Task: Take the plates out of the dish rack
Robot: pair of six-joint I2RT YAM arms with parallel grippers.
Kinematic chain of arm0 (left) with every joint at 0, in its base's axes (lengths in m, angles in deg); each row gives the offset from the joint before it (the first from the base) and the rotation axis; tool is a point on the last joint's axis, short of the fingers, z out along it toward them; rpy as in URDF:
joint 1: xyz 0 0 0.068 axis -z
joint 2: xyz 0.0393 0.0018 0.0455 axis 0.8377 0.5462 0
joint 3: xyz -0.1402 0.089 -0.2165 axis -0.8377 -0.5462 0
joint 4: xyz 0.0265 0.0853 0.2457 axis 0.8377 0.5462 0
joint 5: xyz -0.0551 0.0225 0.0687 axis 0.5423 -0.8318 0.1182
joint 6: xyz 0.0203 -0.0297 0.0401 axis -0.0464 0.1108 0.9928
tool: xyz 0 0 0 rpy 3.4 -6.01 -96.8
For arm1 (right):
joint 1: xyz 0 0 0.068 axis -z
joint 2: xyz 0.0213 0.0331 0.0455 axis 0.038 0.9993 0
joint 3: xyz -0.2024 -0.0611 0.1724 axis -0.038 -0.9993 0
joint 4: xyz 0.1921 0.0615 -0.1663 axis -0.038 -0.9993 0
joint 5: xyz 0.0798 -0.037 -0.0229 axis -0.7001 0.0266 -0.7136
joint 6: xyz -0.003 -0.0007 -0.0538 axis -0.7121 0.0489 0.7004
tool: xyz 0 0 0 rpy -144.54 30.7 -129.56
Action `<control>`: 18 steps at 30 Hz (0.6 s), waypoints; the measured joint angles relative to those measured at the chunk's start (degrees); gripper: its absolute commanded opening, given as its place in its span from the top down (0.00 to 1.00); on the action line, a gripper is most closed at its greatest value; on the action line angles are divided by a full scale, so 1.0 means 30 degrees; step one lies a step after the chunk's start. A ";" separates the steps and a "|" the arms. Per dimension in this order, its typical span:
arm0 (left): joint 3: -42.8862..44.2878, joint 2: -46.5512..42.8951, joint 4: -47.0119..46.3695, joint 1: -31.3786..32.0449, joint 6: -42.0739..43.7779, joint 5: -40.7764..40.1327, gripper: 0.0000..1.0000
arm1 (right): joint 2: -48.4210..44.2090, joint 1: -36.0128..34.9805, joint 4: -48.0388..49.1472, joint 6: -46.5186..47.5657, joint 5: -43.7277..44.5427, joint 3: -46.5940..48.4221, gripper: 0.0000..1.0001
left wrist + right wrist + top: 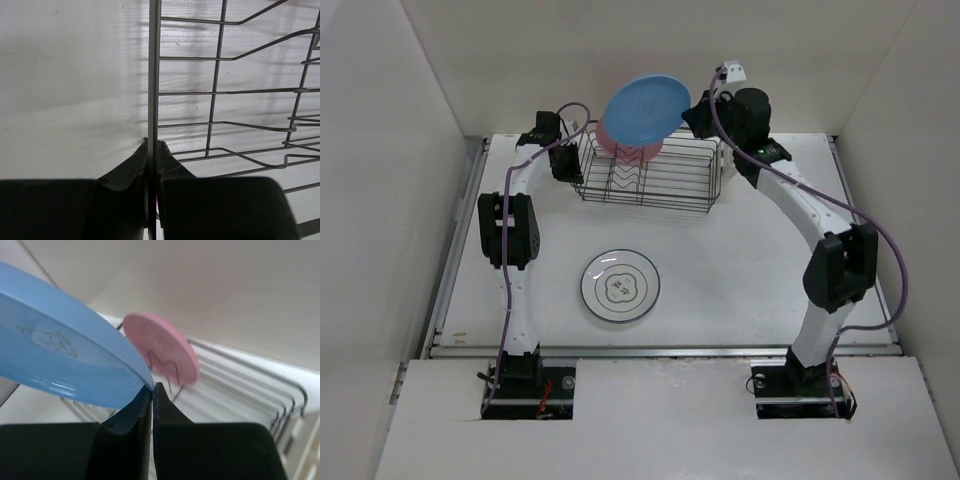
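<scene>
- The left arm (508,232) reached to the far left end of the dish rack (650,185). The left jaws were pressed together on the rack's upright end wire (154,75), pinching it. This reads as bracing the rack, not picking anything up.
- The dish rack (220,90) sat at the far middle of the bench (750,270), its long axis running left to right and its plate slots showing as bare wire near the left jaws.
- A white plate with a dark rim and centre motif (620,285) lay flat on the bench, well in front of the rack and between the two arms.
- The pink plate (616,146) (160,347) stood on edge in a slot of the rack, untouched.
- The blue plate (642,108) (60,355) hung above the rack, clear of the wires and tilted, just in front of the pink one in the top view.
- The right jaws were pinched shut on the blue plate's right-hand rim, so the whole disc lay to the left of them. The right arm (800,205) alone carried it.
- Judged from this, the coming move depended on setting the plate into the rack.
</scene>
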 measured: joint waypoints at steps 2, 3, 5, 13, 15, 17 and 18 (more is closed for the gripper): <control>-0.0219 -0.0124 -0.0168 0.0015 -0.0015 -0.0007 1.00 | -0.1523 0.0051 -0.1676 0.0007 -0.0073 -0.0954 1.00; -0.0379 -0.0211 -0.0226 0.0029 -0.0102 -0.0007 1.00 | -0.2499 0.0058 -0.2579 -0.0007 -0.0073 -0.1734 1.00; -0.0714 -0.0423 -0.0299 0.0036 -0.0299 -0.0109 1.00 | -0.4087 0.0087 -0.4510 0.0007 0.0029 -0.2783 1.00; -0.3541 -0.2251 -0.0758 0.0219 -0.1501 -0.0576 1.00 | -0.8255 0.0306 -1.0586 -0.0466 -0.0328 -0.6433 1.00; -0.3621 -0.2331 -0.0787 0.0255 -0.1559 -0.0801 1.00 | -0.8546 0.0335 -1.1825 -0.0765 -0.0240 -0.7482 1.00; -0.3636 -0.2375 -0.0743 0.0379 -0.1647 -0.1100 1.00 | -0.8393 0.0372 -1.3100 -0.1275 0.0073 -0.8619 1.00; -0.3636 -0.2375 -0.0692 0.0401 -0.1683 -0.1217 1.00 | -0.8218 0.0393 -1.3828 -0.1545 0.0233 -0.9034 1.00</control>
